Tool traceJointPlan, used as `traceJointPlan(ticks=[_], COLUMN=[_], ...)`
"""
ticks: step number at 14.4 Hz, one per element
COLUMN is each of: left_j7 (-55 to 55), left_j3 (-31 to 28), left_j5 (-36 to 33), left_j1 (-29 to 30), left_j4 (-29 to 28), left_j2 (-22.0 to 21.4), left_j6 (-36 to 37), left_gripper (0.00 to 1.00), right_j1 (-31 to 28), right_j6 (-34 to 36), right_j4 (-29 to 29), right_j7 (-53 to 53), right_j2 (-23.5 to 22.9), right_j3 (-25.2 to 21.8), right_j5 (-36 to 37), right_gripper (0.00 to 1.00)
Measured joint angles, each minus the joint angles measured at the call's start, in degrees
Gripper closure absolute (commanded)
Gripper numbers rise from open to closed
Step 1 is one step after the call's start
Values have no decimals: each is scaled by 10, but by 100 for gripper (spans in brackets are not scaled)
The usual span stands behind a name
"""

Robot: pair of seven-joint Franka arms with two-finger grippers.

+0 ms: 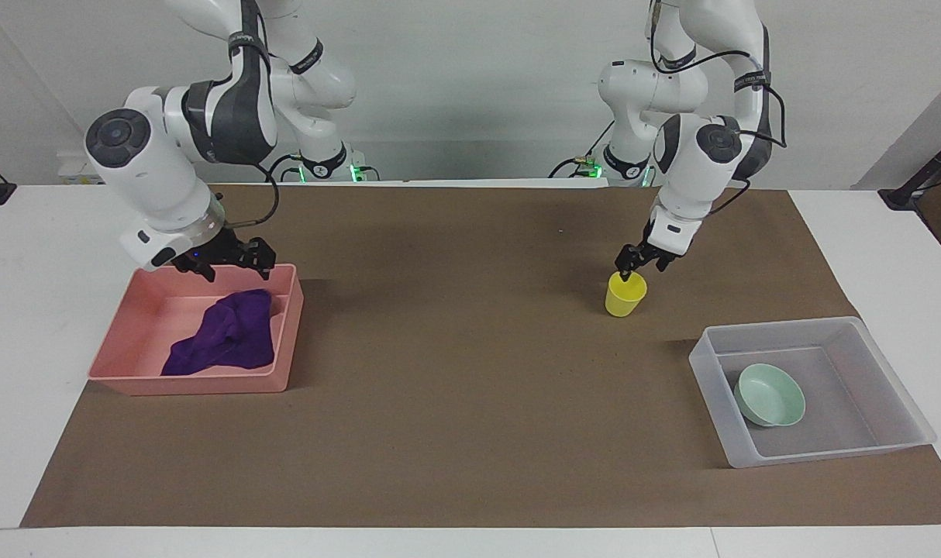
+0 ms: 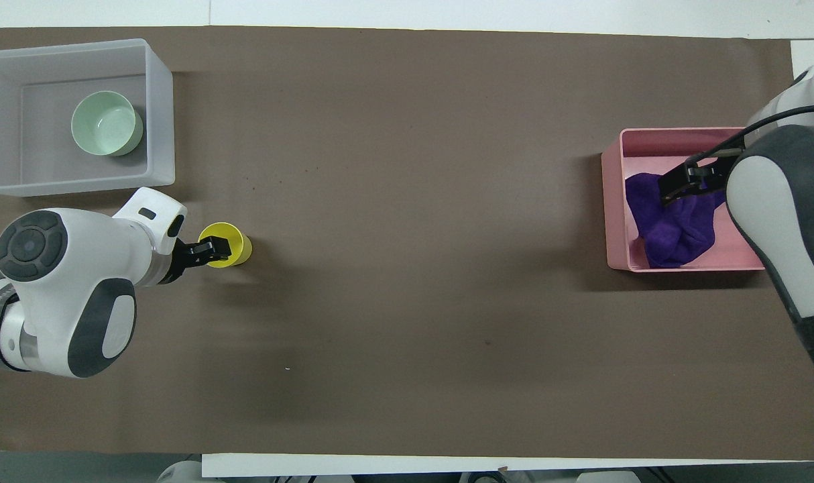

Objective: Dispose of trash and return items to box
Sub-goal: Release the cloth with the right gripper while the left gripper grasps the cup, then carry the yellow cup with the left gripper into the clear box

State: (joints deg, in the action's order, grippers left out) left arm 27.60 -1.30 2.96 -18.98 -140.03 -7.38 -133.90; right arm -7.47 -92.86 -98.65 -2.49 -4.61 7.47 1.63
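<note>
Cup time: my left gripper is right at the yellow cup's rim, in the middle right of the facing view, and its fingers are wide open. My right gripper hangs over the pink tray, fingers spread wide and holding nothing. The purple rag lies in that tray. The green bowl sits in the clear box, lower right, on the bench.

Even bright overhead light, soft shadows beside objects, slight sheen in the pink tray.
</note>
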Motion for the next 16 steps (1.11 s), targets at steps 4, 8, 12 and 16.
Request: traceJointPlan(ticks=[4,8,12,16], left_j7=[1,1,-25,-40], left_j3=[-1,-9,-15,-20], left_j5=[0,0,-5,-6], left_j1=[-3,5,69,160], left_j4=[1,75,235,344], left_j2=[10,12,26,121], left_j6=[-11,26,150,148], left_gripper=[100,100,100,100], right_j1=[5,3,4,4], right_j6=[90,118,117,117], right_j4=[64,72,75,76], right_j7=[-3,-4,-4,-4], right_j2=[12,32,44,60], right_j3=[10,11,12,12], right_j5=[-5,-50,-52,-51], right_gripper=[1,1,1,1])
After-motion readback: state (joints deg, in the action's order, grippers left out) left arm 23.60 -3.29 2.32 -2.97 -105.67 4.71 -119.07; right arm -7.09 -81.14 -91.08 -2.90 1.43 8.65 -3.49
